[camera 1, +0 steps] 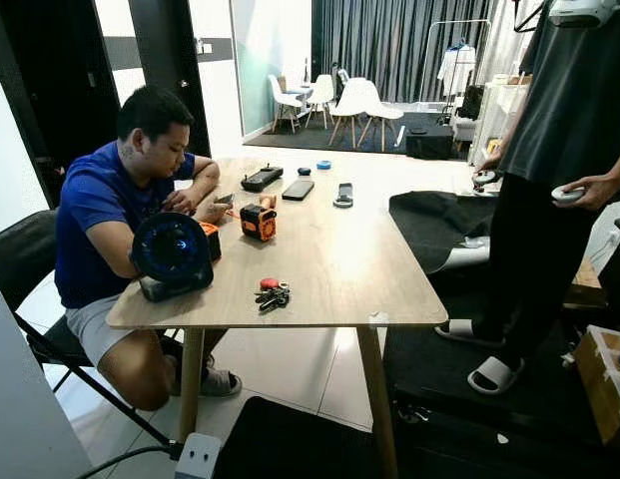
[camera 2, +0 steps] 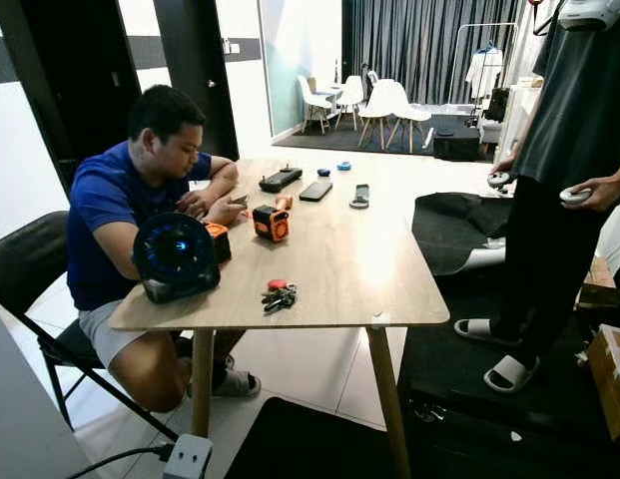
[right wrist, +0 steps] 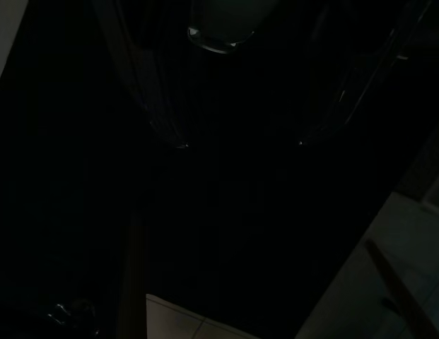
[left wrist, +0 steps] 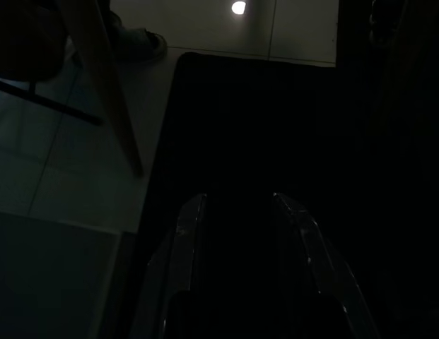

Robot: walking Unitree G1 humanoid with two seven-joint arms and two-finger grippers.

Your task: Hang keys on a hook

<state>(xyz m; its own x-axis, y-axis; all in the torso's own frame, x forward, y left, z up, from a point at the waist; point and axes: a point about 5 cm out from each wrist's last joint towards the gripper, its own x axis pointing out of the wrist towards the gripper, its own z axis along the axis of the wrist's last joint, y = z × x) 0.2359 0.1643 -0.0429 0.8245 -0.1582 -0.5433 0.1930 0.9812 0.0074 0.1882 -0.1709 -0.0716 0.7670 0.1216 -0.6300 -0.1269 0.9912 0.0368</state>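
A bunch of keys [camera 1: 272,294] with a red tag lies on the wooden table [camera 1: 349,269], close to its near edge and a little left of the middle. Both arms hang low beside me, well short of the table. In the dark left wrist view my left gripper [left wrist: 238,198] is open over a black floor mat, with a table leg [left wrist: 109,92] nearby. My right gripper [right wrist: 240,144] is also over dark floor, its two fingers apart with nothing between them.
A person in a blue shirt [camera 1: 110,220] sits at the table's left side behind a round black device [camera 1: 172,254]. An orange gadget [camera 1: 258,222], phones and a remote lie further back. Another person [camera 1: 559,180] stands at the right, holding controllers. A black mat [camera 1: 469,399] covers the floor.
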